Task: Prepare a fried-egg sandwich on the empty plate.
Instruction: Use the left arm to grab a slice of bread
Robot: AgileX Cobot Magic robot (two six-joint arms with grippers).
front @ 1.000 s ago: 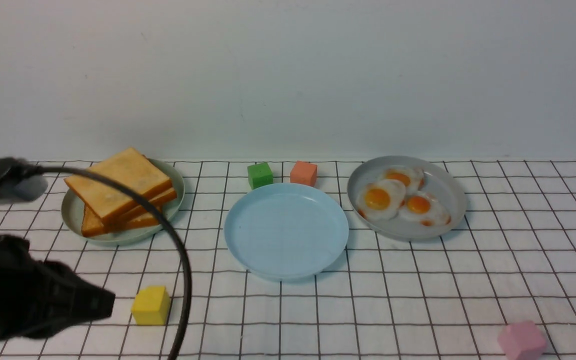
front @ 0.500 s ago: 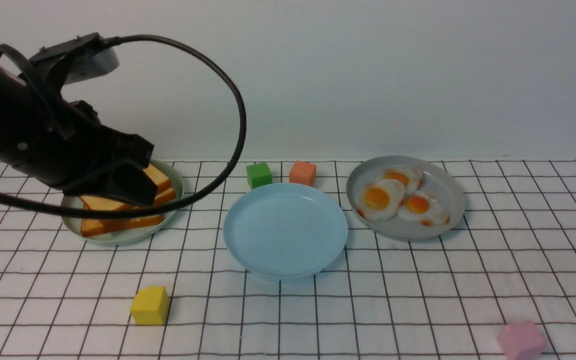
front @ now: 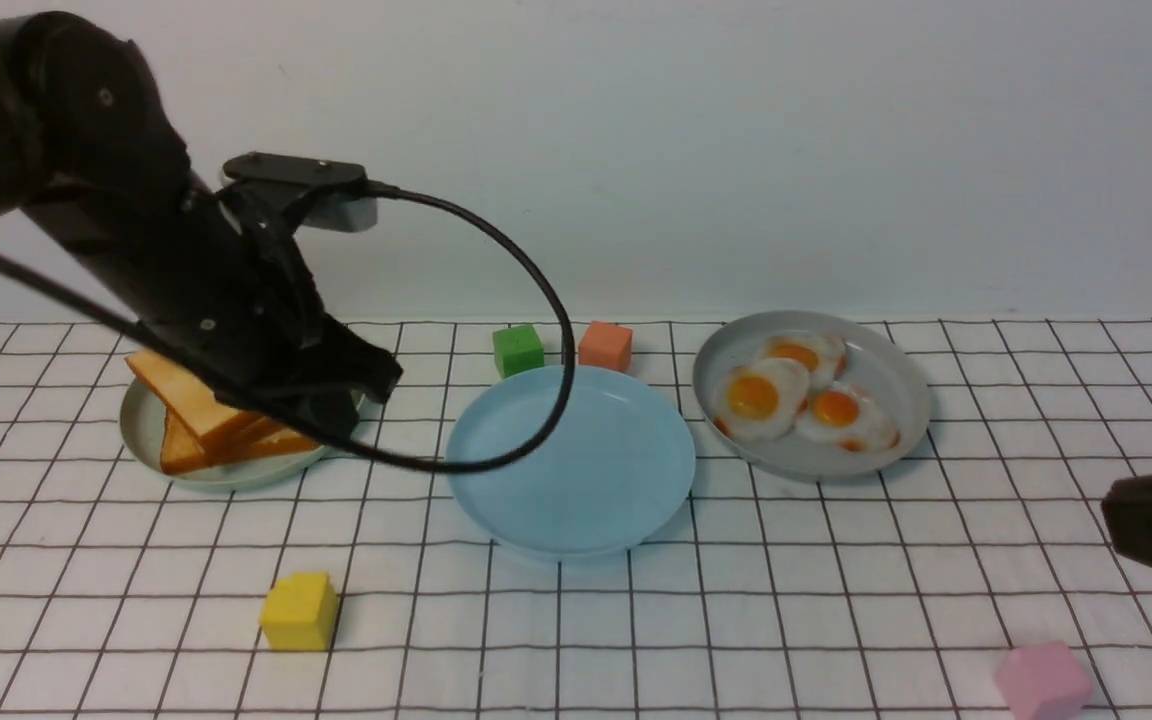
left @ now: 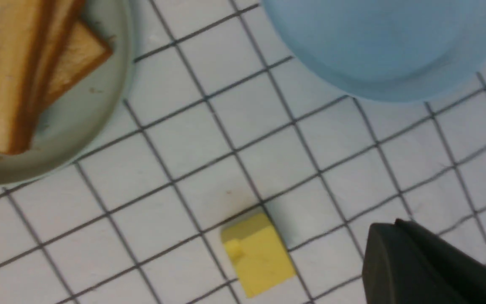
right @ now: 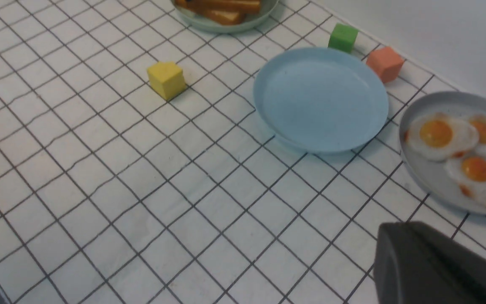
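Several toast slices [front: 198, 410] are stacked on a pale green-grey plate [front: 141, 432] at the far left. The empty sky-blue plate [front: 571, 460] sits in the middle. Three fried eggs [front: 786, 392] lie on a grey plate [front: 901, 375] to its right. My left gripper [front: 366, 385] is shut and empty, above the toast plate's right edge; in the left wrist view its shut tip [left: 384, 230] hangs over bare cloth beside the toast [left: 2, 71] and the blue plate [left: 373, 42]. My right gripper [front: 1126, 515] is shut and empty at the right edge, in front of the egg plate [right: 433, 181].
A yellow cube [front: 301, 610] lies front left. A green cube [front: 519, 350] and a salmon cube [front: 606, 346] stand just behind the blue plate. A pink cube [front: 1041, 680] is front right. My left arm's cable [front: 546, 300] loops over the blue plate's left side.
My left arm has moved from the front left to the toast plate's right side. My right gripper has come into the front view at the right edge.
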